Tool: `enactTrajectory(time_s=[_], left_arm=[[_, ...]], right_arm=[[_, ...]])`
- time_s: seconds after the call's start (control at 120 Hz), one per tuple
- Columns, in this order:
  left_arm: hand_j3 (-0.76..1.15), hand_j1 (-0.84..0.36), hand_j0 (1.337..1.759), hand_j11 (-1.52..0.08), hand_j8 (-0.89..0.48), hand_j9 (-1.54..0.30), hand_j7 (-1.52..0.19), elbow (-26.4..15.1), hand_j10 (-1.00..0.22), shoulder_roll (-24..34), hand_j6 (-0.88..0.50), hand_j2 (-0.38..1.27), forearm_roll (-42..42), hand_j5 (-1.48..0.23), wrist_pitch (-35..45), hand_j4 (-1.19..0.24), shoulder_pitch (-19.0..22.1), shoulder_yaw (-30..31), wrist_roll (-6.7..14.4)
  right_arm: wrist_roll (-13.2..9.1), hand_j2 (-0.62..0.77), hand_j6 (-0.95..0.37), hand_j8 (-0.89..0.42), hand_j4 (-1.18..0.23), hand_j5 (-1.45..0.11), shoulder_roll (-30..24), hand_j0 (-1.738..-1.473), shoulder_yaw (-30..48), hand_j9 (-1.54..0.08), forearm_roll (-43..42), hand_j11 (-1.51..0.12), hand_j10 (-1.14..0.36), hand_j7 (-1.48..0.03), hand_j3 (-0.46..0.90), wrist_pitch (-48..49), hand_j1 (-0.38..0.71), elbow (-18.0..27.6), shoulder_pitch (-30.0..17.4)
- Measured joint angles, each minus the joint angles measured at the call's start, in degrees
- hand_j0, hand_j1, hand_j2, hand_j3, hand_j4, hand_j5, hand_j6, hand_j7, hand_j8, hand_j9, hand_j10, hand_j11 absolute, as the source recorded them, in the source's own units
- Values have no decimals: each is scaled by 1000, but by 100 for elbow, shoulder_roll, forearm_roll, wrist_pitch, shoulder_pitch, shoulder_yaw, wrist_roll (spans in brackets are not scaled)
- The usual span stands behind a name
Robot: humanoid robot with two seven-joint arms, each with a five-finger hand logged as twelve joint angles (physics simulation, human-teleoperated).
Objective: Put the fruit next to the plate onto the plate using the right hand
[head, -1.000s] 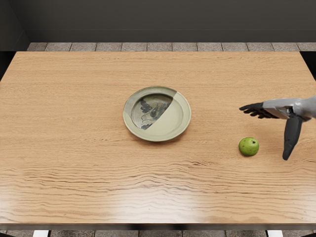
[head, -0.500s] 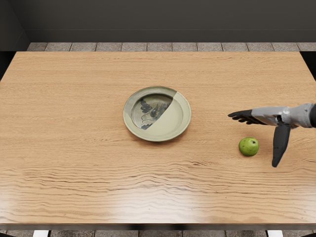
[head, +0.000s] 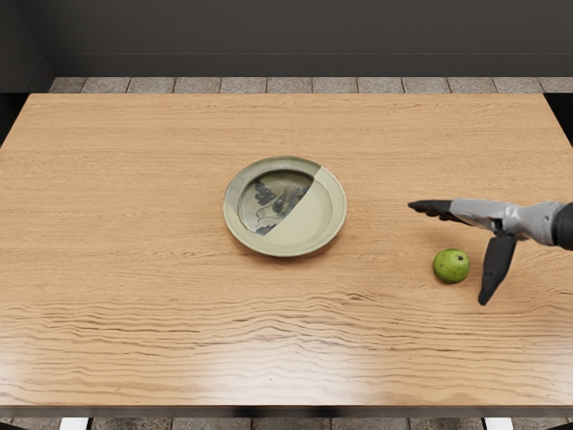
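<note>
Fruit (head: pixel 451 265) sits bare on the table (head: pixel 134 179), over toward the right edge and a bit nearer the front edge than the plate (head: pixel 336 215), which is roughly mid-table with nothing on it. Those two are well apart, so I'd call it a proper carry, not a nudge. Right hand (head: pixel 483 222) pokes in from the right edge, fingers (head: pixel 434 208) stretched flat toward the plate and thumb (head: pixel 491 269) hanging down, spread wide, gripping nothing. My guess is that shape is for dropping over the fruit: it lies in the gap between fingers and thumb, just beside the thumb, no contact I can see. Left arm isn't in view
</note>
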Motion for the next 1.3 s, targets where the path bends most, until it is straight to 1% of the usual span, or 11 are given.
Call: enactTrajectory(time_s=[0.067, 0.125, 0.317, 0.442, 0.608, 0.858, 0.975, 1.117, 1.217, 1.242, 1.3], left_arm=[[0, 330, 1658, -21, -16, -21, -21, 1, -16, 0, -16, 3, 0, -21, 0, -16, 0, 0, 0], [0, 330, 1658, -21, -16, -21, -21, 1, -16, 0, -16, 3, 0, -21, 0, -16, 0, 0, 0], [0, 330, 1658, -21, -16, -21, -21, 0, -16, 0, -16, 3, 0, -21, 0, -16, 0, 0, 0], [0, 330, 1658, -21, -16, -21, -21, 0, -16, 0, -16, 3, 0, -21, 0, -16, 0, 0, 0], [0, 330, 1658, -21, -16, -21, -21, 0, -16, 0, -16, 3, 0, -21, 0, -16, 0, 0, 0], [0, 330, 1658, -21, -16, -21, -21, -1, -16, 0, -16, 3, 0, -21, 0, -16, 0, 0, 0], [0, 330, 1658, -21, -16, -21, -21, 0, -16, 0, -16, 3, 0, -21, 0, -16, 0, 0, 0], [0, 330, 1658, -21, -16, -21, -21, 0, -16, 0, -16, 3, 0, -21, 0, -16, 0, 0, 0], [0, 330, 1658, -21, -16, -21, -21, 0, -16, 0, -16, 3, 0, -21, 0, -16, 0, 0, 0], [0, 330, 1658, -21, -16, -21, -21, 0, -16, 0, -16, 3, 0, -21, 0, -16, -1, 0, 0], [0, 330, 1658, -21, -16, -21, -21, 0, -16, 0, -16, 3, 0, -21, 0, -16, 0, -1, 0]], right_arm=[[6, 1, -14, -13, -12, -8, 17, -1658, 2, -7, -40, -7, -11, -7, 0, -49, -343, 32, -72], [69, -2, -30, -29, -28, -28, 25, -1658, 1, -28, -59, -28, -27, -27, 0, -91, -325, 47, -123], [178, -17, -110, -108, -108, -132, 81, -1658, -1, -132, -80, -132, -106, -131, 0, -265, -230, 54, -263], [192, -25, -151, -150, -149, -186, 159, -1658, -7, -185, -98, -185, -148, -185, 0, -350, -181, 47, -356], [191, -30, -180, -178, -177, -223, 208, -1658, -12, -222, -161, -222, -176, -221, 0, -476, -148, 42, -474], [176, -40, -231, -229, -228, -289, 283, -1658, -61, -289, -194, -289, -227, -288, 0, -546, -86, 14, -524], [189, -50, -279, -277, -277, -352, 227, -1658, -75, -352, -196, -341, -270, -351, 0, -551, -29, -10, -552], [209, -69, -380, -379, -378, -485, 131, -1658, -80, -484, -203, -479, -354, -484, 0, -553, 94, -40, -565], [213, -90, -488, -483, -486, -627, 116, -1658, -85, -626, -207, -623, -446, -625, 0, -553, 224, -90, -570], [214, -63, -520, -477, -516, -671, 117, -1657, -86, -673, -207, -670, -441, -667, 0, -551, 240, -109, -570], [218, -29, -593, -411, -583, -779, 126, -1654, -86, -785, -200, -788, -389, -764, 0, -544, 284, -161, -575]])
